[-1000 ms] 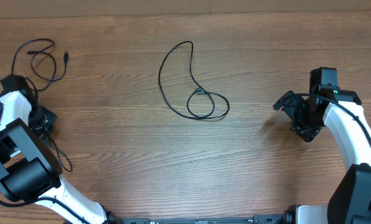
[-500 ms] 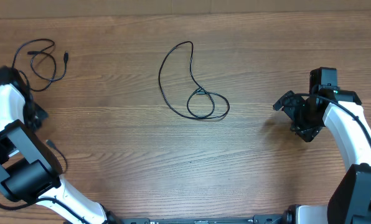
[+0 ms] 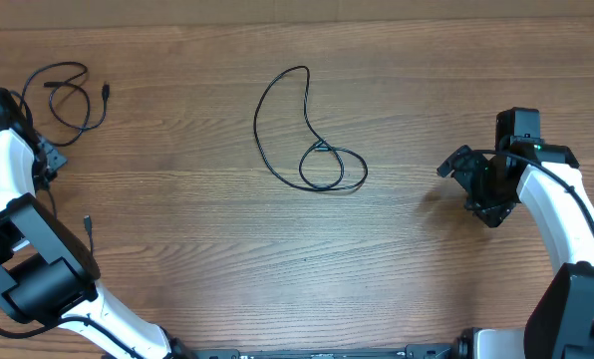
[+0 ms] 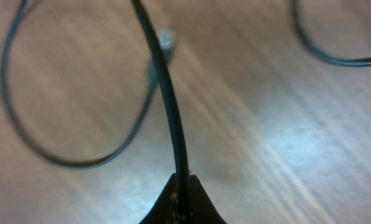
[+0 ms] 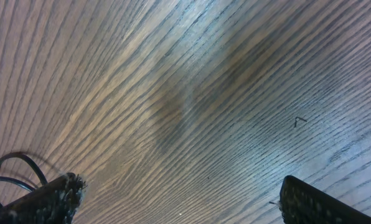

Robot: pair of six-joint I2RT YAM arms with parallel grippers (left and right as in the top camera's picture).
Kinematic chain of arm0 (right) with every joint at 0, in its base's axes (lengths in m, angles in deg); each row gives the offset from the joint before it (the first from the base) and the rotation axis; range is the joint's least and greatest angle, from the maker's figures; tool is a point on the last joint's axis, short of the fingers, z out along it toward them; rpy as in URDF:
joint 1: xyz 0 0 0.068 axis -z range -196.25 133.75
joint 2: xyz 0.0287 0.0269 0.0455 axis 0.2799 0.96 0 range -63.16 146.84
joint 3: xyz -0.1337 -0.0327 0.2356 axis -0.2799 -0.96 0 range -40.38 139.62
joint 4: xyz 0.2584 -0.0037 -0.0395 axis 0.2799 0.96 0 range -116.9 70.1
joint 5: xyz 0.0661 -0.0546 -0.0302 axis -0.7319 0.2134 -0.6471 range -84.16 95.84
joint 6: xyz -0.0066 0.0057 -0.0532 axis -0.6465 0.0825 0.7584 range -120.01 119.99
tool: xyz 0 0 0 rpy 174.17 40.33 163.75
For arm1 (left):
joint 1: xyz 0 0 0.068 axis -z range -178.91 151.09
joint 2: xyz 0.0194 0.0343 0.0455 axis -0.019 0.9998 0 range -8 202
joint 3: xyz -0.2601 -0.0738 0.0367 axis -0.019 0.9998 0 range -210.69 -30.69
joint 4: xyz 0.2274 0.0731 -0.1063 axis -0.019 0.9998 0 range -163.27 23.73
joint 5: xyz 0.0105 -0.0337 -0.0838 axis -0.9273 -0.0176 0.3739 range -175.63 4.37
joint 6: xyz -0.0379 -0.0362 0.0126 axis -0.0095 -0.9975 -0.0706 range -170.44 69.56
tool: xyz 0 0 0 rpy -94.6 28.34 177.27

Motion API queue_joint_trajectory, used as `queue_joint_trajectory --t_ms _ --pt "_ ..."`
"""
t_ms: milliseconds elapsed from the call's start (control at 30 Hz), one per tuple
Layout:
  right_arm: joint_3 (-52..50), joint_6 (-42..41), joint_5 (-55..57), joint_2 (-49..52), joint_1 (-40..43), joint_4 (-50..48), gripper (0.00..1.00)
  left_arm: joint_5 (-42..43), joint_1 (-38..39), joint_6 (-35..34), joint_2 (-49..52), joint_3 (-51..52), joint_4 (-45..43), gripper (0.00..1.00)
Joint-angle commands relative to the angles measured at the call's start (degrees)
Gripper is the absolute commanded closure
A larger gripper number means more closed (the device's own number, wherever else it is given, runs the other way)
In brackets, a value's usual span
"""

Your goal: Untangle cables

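Observation:
A thin black cable (image 3: 307, 130) lies mid-table in a long loop with a small crossed coil at its lower end. A second black cable (image 3: 66, 95) lies coiled at the far left. My left gripper (image 3: 46, 158) is at the left edge, shut on that second cable; the left wrist view shows the strand (image 4: 167, 99) rising from between the closed jaws (image 4: 182, 202) with loops and a plug end behind. My right gripper (image 3: 473, 182) hovers at the right, open and empty; its fingers (image 5: 179, 199) frame bare wood.
A loose cable end (image 3: 88, 227) lies near the left arm's base. The table's far edge (image 3: 297, 22) runs along the top. Bare wood lies between the middle cable and the right gripper.
My left gripper has moved up and back toward the far-left edge, pulling its cable along; a loose end now trails by the arm's base. The right arm and middle cable have not moved.

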Motion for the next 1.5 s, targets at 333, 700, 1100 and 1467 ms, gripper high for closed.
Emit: queue_joint_trajectory --t_ms 333,700,1100,1467 --pt "-0.33 0.2 0.79 0.11 0.33 -0.11 0.0 5.4 0.85 1.77 -0.85 6.29 -3.5 0.83" --pt "-0.33 0.2 0.79 0.11 0.33 -0.11 0.0 3.82 0.74 1.79 -1.18 5.11 5.09 0.39" --pt "-0.33 0.2 0.79 0.11 0.33 -0.11 0.0 -0.04 0.74 1.64 -1.03 -8.61 28.89 0.34" --pt "-0.33 0.2 0.79 0.11 0.33 -0.11 0.0 0.9 0.76 -0.63 -0.96 3.41 29.0 0.39"
